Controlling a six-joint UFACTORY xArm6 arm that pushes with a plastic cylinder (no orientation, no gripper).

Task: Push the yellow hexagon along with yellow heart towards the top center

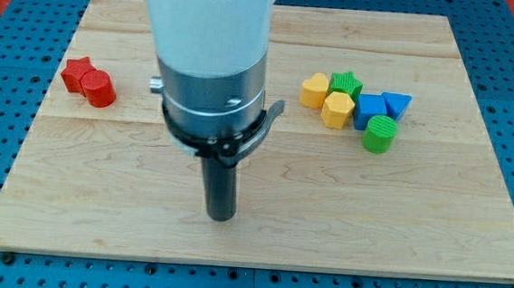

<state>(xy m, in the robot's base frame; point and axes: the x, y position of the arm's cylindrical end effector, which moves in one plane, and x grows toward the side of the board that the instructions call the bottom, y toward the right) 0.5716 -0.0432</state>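
Eight blocks sit on the wooden bench [258, 253], in two groups. On the view's right a tight cluster holds the yellow heart [314, 90], the green star [346, 83] just right of it, and the yellow hexagon [337, 110] below and between them, touching both. A blue cube [369, 110] is pressed to the hexagon's right, a blue triangle [397, 104] lies beyond it, and a green cylinder [379, 133] sits under the cube. Far on the view's left a red star [79, 73] and a red cylinder [99, 88] touch each other. There is no hand to open or close: the arm ends in a plain dark rod that holds nothing. My tip [221, 218] rests on bare wood near the bottom centre, well apart from both groups, down and to the left of the hexagon and heart.
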